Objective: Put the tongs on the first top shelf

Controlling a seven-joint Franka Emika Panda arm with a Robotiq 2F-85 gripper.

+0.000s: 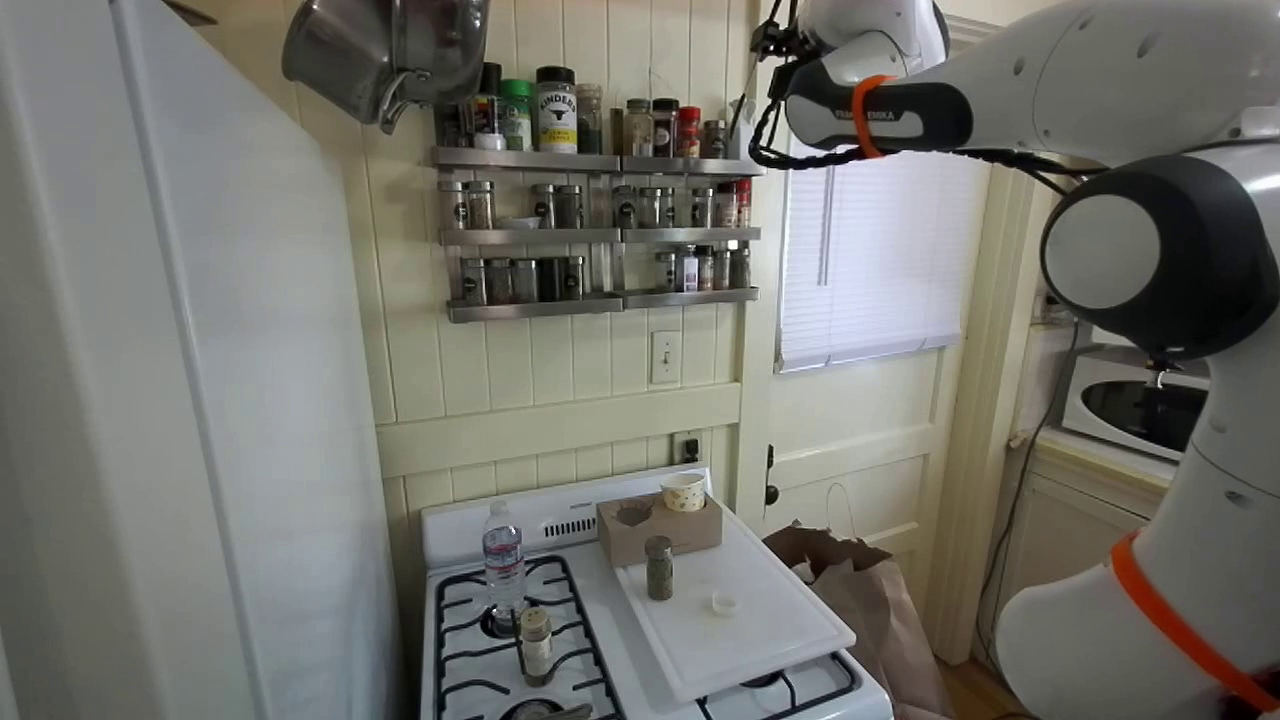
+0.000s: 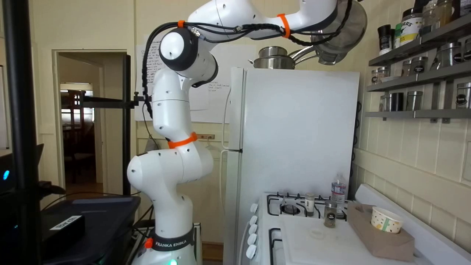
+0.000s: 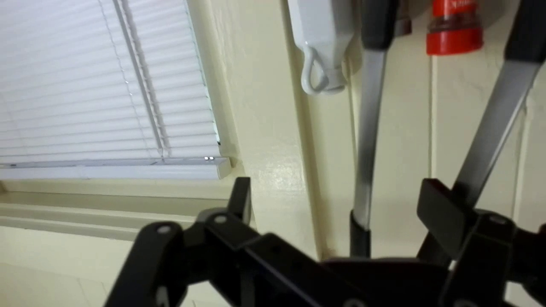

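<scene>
A cream panelled wall backs the kitchen, and a white blind fills the upper left of the wrist view. The gripper comes in along the bottom of that frame, its fingers spread wide. The tongs are right of centre: one prong runs down into the gap, with wall showing between it and the finger at left; the other slants behind the finger at right. Whether that finger touches it, I cannot tell, but the gripper is not holding the tongs. At the top edge are a white bottle, left of the tongs, and a red-capped jar seen between the prongs.

In an exterior view, the robot arm reaches in from the right edge, and the tongs are a thin line by the right end of the top shelf, too small to say whether they touch it. Jars line that shelf and the lower shelves. At bottom centre, the stove bears a water bottle and a shaker on the left burners, a second shaker on a white board, and a box with a cup on it. A paper bag is at lower right.
</scene>
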